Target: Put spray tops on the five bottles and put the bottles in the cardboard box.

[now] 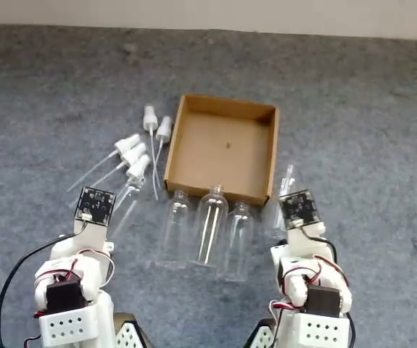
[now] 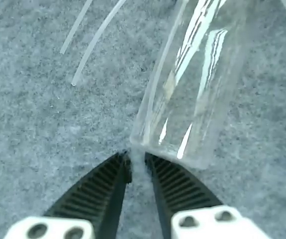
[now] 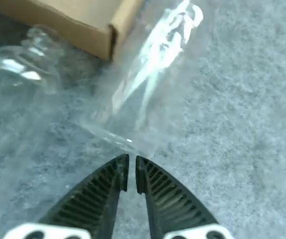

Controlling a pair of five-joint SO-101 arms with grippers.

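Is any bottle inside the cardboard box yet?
No, the bottles lie on the carpet outside the cardboard box.

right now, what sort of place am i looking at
Probably a robot practice bench: a grey felt-covered table, the left arm and right arm side by side, and clear bottles, spray tops and a cardboard box laid out.

Seen from above, the cardboard box [image 1: 173,156] is left open at 12 and 3 o'clock, where bare grey carpet [image 1: 368,130] is found. Its 6 o'clock side is barred by three bottles [image 1: 209,225] laid side by side, necks just beside the near wall. At 9 to 10 o'clock, passage is narrowed by five spray tops [image 1: 134,154] and their tubes. The left gripper [image 2: 138,160] is blocked directly ahead by a fourth bottle [image 2: 202,74]. The right gripper [image 3: 131,172] is blocked by a fifth bottle [image 3: 147,79] beside the box corner.
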